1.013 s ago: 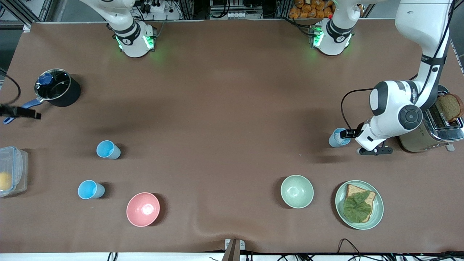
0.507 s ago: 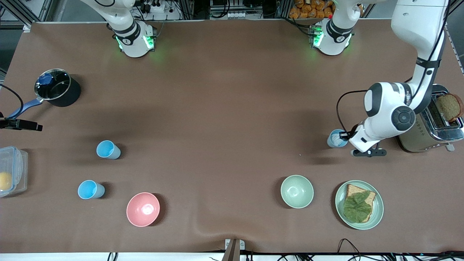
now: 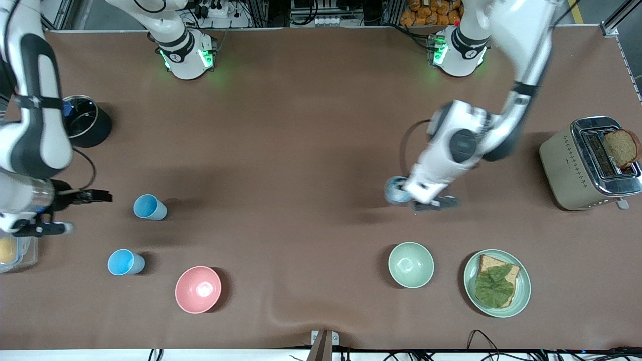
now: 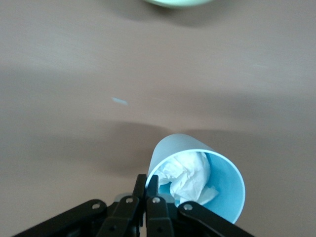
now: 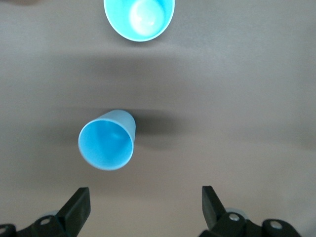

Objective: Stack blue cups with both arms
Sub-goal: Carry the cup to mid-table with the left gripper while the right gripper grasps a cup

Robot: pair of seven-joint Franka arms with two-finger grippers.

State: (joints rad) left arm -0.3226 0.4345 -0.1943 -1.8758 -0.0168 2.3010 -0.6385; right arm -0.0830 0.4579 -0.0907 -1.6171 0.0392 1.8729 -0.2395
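My left gripper (image 3: 407, 193) is shut on the rim of a blue cup (image 3: 396, 190) and holds it a little above the table, over its middle part. In the left wrist view the gripper (image 4: 148, 185) pinches the cup (image 4: 212, 168), which holds crumpled white paper (image 4: 187, 173). Two more blue cups stand upright toward the right arm's end: one (image 3: 149, 206), and one (image 3: 125, 262) nearer the front camera. My right gripper (image 3: 103, 196) is open and empty beside the first. The right wrist view shows the gripper (image 5: 145, 202) and both cups (image 5: 106, 140) (image 5: 139, 17).
A pink bowl (image 3: 197, 289) and a pale green bowl (image 3: 411, 264) stand near the front edge. A green plate (image 3: 471, 271) holds bread and lettuce. A toaster (image 3: 567, 170) is at the left arm's end. A black pot (image 3: 88, 125) and a clear container (image 3: 25, 253) are at the right arm's end.
My left gripper has carried its cup from beside the toaster toward the table's middle. My right arm has swung in from the table's end, bringing its open gripper beside a cup.
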